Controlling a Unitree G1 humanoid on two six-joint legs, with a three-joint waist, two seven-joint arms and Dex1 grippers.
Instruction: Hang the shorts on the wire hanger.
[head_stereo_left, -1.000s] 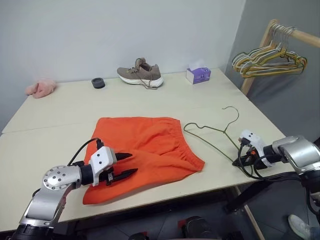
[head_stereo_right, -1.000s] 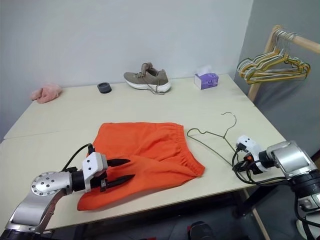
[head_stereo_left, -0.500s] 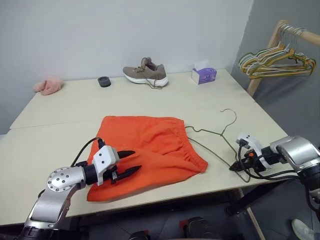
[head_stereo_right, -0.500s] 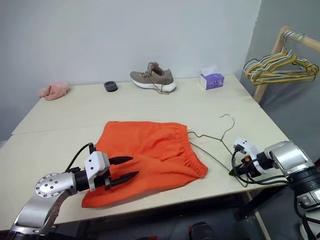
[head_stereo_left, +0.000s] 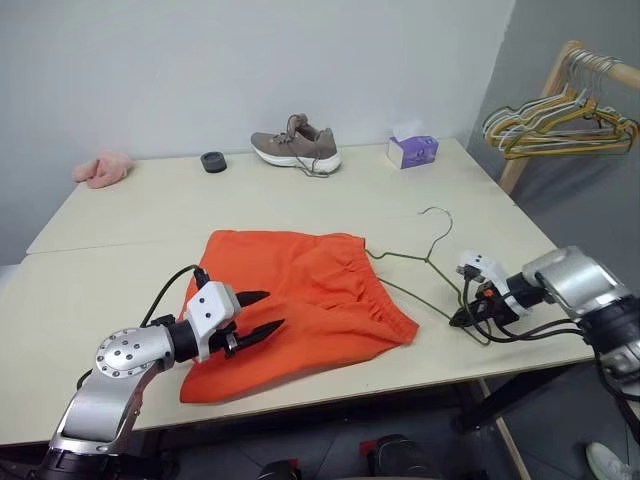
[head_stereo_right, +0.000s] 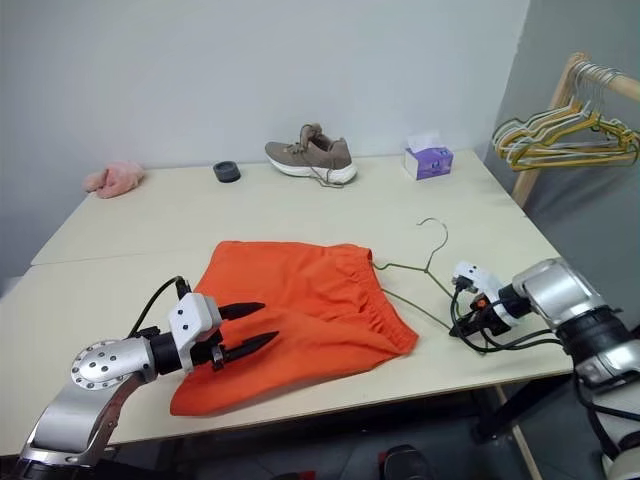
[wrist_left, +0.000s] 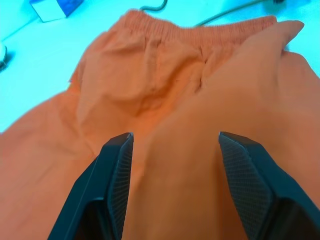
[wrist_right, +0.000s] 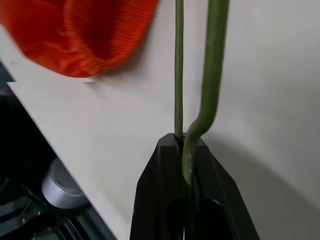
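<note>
The orange shorts (head_stereo_left: 310, 290) lie flat on the table, waistband toward the right. My left gripper (head_stereo_left: 272, 310) is open over the near left part of the shorts, with only fabric showing between its fingers (wrist_left: 117, 170). The thin green wire hanger (head_stereo_left: 400, 257) lies on the table just right of the waistband, hook pointing away from me. My right gripper (head_stereo_left: 458, 318) is shut on the hanger's near corner by the table's front edge. In the right wrist view the wire (wrist_right: 212, 60) runs out of the closed fingertips (wrist_right: 170, 155), with the shorts' waistband beyond.
At the back of the table are a brown shoe (head_stereo_left: 296, 145), a purple tissue box (head_stereo_left: 412, 151), a small black ring (head_stereo_left: 212, 161) and a pink cloth (head_stereo_left: 102, 168). A wooden rack with pastel hangers (head_stereo_left: 560, 110) stands past the table's right edge.
My right gripper has moved left, still shut on the hanger, dragging it closer to the shorts' waistband. The left gripper has hardly moved. The camera view has shifted.
</note>
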